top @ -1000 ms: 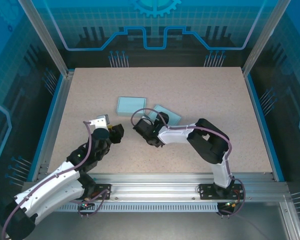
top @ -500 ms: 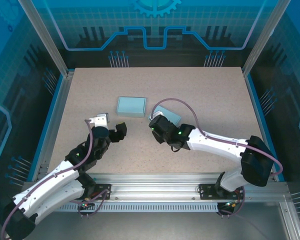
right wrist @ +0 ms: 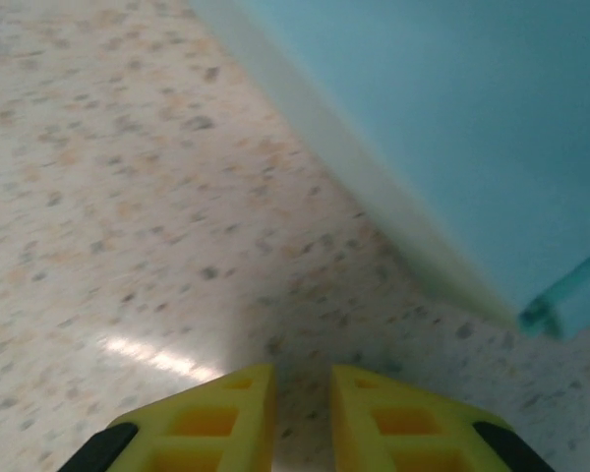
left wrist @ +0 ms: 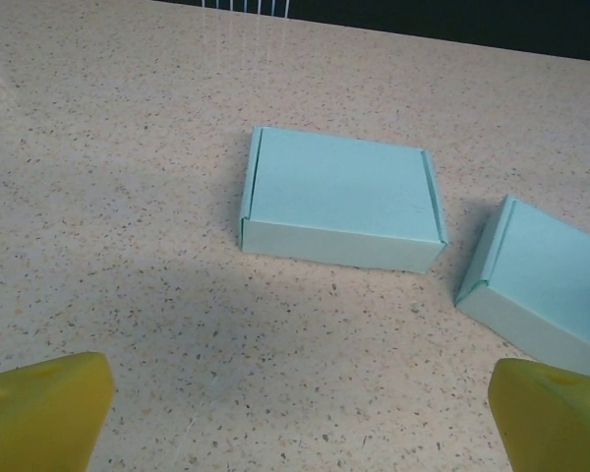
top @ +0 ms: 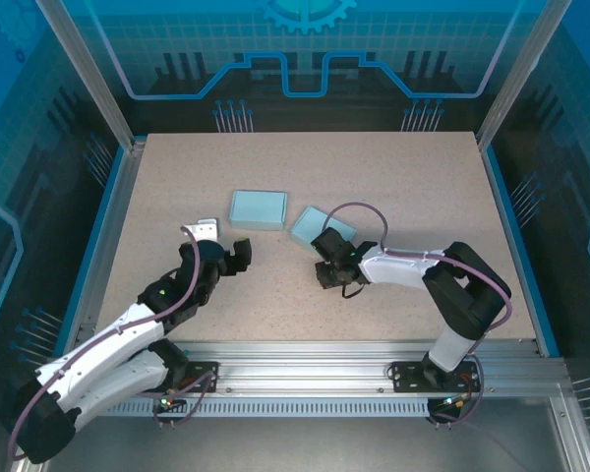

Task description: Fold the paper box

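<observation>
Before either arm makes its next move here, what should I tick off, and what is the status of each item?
1. Left gripper open and empty: ok.
2. Right gripper shut with nothing between its fingers: ok.
3. Left box closed and lying flat on the table: ok.
4. Right box apart from the right gripper's fingers: ok.
5. Right box fully closed on every side: cannot tell, since part of it is cut off or hidden.
</observation>
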### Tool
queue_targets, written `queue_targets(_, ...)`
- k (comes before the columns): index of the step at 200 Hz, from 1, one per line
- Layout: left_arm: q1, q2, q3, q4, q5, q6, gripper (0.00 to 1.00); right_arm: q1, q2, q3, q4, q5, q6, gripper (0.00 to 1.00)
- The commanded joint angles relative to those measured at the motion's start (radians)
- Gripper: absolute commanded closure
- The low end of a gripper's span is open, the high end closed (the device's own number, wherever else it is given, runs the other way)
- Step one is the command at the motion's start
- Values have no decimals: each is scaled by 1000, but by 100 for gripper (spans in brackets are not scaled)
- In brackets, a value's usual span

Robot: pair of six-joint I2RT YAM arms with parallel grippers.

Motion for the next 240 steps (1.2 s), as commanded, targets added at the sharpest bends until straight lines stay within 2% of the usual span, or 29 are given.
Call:
queue_targets(1,17,12,13,63,-34,48,1,-50,36,30,25,68,5,77)
queue_targets(56,76,47,-13,175,-55,100,1,-138,60,126,7,109,-71,77)
queue_targets(96,139,72,-24,252,-74,174,1,-162,-55,112,-35,146,-105,74)
queue_targets(112,175,70,-46,302,-78,221,1,-163,-154,72,-55,191,-115,66)
queue_targets(135,254,65,-71,344,-33,261,1,-188,-318,1,-91,288,-126,44)
queue_targets(160,335,62,-111,412,51,317,1,-264,-493,-85,-95,321,-160,1)
queue_targets(198,430,83,-248,669,237,371,1,-383,-697,-199,48,315,-294,0)
queue_targets(240,455,253,-290,892,328,420,1,-432,-797,-435,478,282,-562,0)
